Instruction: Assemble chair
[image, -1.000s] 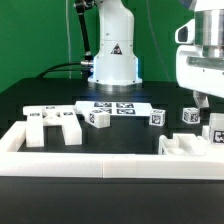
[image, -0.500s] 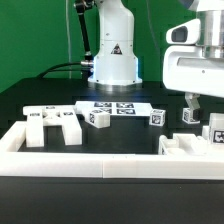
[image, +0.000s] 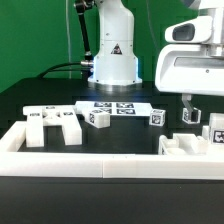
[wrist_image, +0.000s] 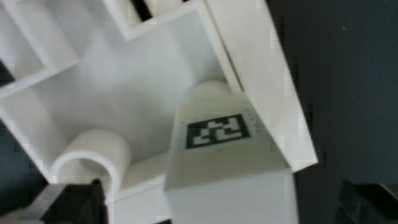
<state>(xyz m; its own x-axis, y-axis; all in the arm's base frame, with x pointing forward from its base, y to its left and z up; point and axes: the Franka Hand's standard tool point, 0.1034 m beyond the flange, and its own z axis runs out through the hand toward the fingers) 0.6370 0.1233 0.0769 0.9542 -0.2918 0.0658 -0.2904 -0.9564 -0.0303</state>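
The chair lies in loose white tagged parts. A broad piece with posts (image: 55, 123) rests at the exterior view's left, and small blocks (image: 97, 117) (image: 156, 116) (image: 190, 116) sit mid-table. A larger piece (image: 188, 144) lies at the exterior view's right, under my gripper (image: 205, 108). In the wrist view that piece (wrist_image: 196, 90) fills the frame, showing a tag (wrist_image: 219, 130) and a rounded post end (wrist_image: 93, 155). My gripper (wrist_image: 214, 212) is open, and its dark fingertips (wrist_image: 63, 200) straddle the piece's tagged bar. Whether they touch it is unclear.
The marker board (image: 118, 106) lies in front of the robot's base (image: 113, 60). A long low white border rail (image: 100, 166) runs along the front and up the exterior view's left side. A cable hangs behind the base.
The gripper has stayed in place over the right-hand piece. Its jaws stayed wide. No part has moved.
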